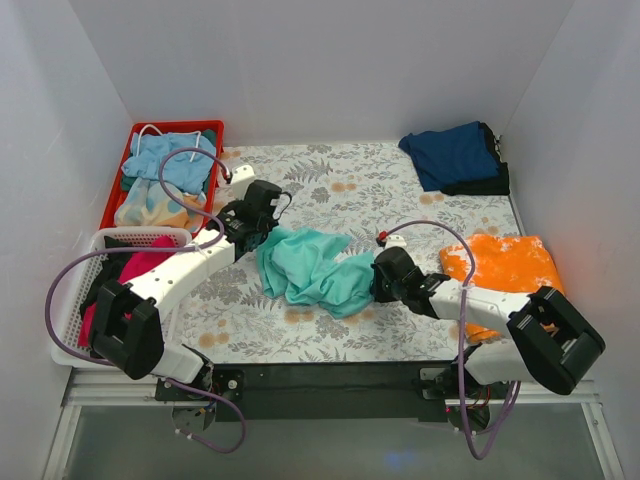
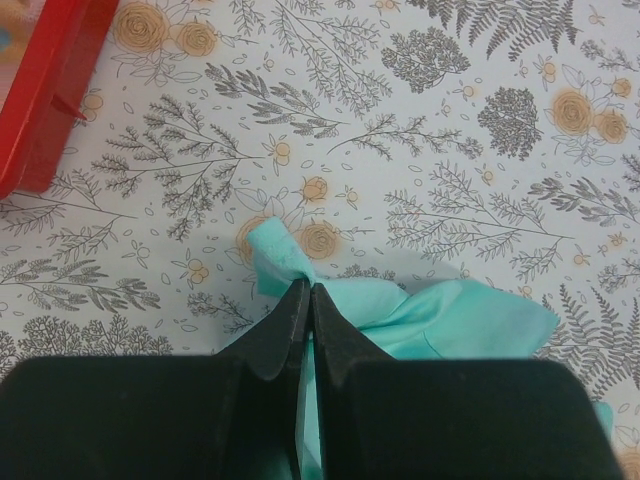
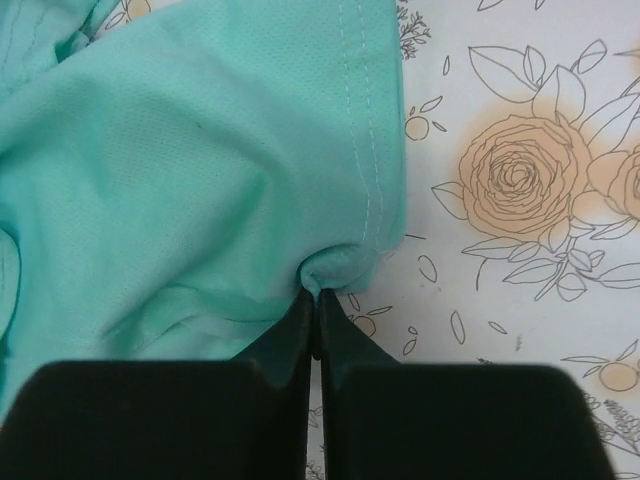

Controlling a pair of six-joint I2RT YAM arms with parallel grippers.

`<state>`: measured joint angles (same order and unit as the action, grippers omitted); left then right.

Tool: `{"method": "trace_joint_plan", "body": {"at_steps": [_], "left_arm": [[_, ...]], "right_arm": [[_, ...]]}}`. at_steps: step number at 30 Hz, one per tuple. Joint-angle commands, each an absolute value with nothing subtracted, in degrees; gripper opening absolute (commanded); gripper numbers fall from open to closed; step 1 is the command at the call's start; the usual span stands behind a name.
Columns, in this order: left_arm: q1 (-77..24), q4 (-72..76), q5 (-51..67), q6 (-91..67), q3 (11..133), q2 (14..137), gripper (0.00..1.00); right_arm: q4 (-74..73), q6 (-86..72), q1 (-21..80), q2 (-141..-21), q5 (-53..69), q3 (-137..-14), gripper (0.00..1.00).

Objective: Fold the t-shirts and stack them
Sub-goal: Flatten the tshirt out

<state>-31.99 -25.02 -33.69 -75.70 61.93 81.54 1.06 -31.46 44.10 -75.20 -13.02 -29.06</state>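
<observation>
A crumpled teal-green t-shirt (image 1: 312,268) lies on the floral tablecloth in the middle. My left gripper (image 1: 262,232) is shut on its upper left edge; in the left wrist view the jaws (image 2: 307,290) pinch a fold of teal cloth (image 2: 440,318). My right gripper (image 1: 372,280) is shut on its lower right edge; in the right wrist view the jaws (image 3: 316,292) pinch the hemmed corner (image 3: 200,160). A folded navy t-shirt (image 1: 452,155) lies at the back right. An orange-and-white mottled shirt (image 1: 505,265) lies at the right, partly under my right arm.
A red tray (image 1: 213,128) at the back left holds light blue and mottled cloths. A white basket (image 1: 72,300) at the left holds a magenta shirt (image 1: 145,262) and dark cloth. White walls enclose the table on three sides.
</observation>
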Motion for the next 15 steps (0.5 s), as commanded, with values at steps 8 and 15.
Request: {"method": "trace_joint_plan", "body": {"at_steps": [8,15], "left_arm": [[-28.48,-26.72,-39.11,-70.49,66.43,77.43,0.00],[-24.00,-24.79,-39.55,-64.17,76.70,78.40,0.00]], "right_arm": [[-16.68,-33.66,45.09,-62.87,-25.11,-34.18,0.01],[-28.99,-31.64,45.09,-49.58,-34.44,-38.75,0.01]]}}
